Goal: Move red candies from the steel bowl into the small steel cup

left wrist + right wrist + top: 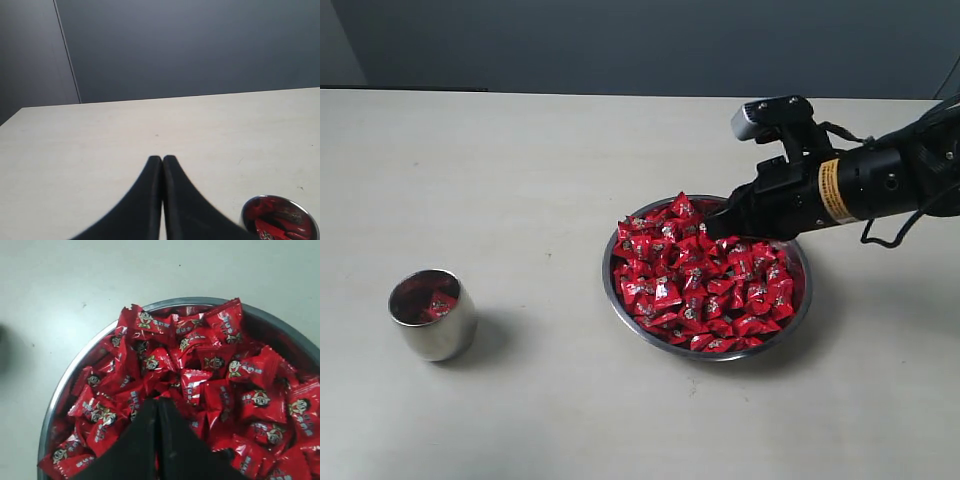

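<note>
1. A wide, shallow bowl of shiny steel (720,358) is set right of the middle of the pale bench (520,160), heaped with small red foil-wrapped candies (700,285).
2. A small, rounded cup of polished steel (433,325) is placed well apart, toward the bench's left edge; a few candies are seen inside.
3. The black right claw (725,222) hovers above the heap, fingers pressed together, probably for a pick. Whether a wrapper is pinched cannot be told.
4. The black left claw (162,162) is held closed and empty near the cup, probably parked; its arm is hidden from the exterior view.
</note>
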`<state>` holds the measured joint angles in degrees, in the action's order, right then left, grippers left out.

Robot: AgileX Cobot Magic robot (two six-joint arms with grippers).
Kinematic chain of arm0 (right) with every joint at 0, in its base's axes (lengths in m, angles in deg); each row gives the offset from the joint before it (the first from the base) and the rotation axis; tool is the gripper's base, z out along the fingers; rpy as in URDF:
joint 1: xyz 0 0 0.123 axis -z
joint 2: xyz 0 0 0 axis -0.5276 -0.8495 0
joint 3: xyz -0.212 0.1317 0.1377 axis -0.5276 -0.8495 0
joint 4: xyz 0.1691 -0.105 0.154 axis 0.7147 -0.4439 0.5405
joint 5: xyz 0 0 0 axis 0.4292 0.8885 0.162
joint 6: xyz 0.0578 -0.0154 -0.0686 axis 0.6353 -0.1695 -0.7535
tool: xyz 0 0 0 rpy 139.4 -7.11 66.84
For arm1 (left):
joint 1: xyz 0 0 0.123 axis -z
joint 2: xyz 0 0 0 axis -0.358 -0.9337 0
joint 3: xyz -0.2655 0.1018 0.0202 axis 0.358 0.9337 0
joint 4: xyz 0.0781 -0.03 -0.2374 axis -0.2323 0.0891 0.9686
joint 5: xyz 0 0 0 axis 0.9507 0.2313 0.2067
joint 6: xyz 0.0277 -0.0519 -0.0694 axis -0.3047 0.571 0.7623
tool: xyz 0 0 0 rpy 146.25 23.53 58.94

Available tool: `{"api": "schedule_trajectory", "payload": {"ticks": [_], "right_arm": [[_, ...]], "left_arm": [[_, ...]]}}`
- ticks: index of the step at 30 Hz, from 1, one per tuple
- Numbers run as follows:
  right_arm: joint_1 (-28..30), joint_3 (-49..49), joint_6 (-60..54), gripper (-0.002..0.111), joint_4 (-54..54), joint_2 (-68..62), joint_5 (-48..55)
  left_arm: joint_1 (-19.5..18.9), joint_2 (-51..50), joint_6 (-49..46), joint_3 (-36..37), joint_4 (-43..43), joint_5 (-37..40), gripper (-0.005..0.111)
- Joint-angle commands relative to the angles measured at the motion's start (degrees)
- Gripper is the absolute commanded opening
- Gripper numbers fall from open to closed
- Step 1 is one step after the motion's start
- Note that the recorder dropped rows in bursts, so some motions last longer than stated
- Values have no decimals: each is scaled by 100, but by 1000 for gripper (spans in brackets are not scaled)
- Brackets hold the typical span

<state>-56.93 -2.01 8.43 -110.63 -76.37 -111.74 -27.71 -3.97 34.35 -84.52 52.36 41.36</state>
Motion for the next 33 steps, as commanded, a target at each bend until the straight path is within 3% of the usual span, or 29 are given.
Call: {"api": "schedule_trajectory", "payload": {"ticks": [1,6,19,23,25,33], "right_arm": [[42,29,-332,-1,310,-236,-464],[42,29,-567,-1,843,-749,-922],[31,29,-525,0,874,-944,-1102],[31,29,-154,26,732,-944,-1115],[31,29,-35,33,710,-944,-1156],[31,29,268,32,618,-1242,-1428]], "left_arm": [[-3,26,7,22,-6,-36,0],[-3,26,7,22,-6,-36,0],[-3,26,7,22,-6,-36,0],[-3,26,7,22,-6,-37,0],[-3,26,7,22,-6,-37,0],[-3,26,7,22,-6,-37,0]]}}
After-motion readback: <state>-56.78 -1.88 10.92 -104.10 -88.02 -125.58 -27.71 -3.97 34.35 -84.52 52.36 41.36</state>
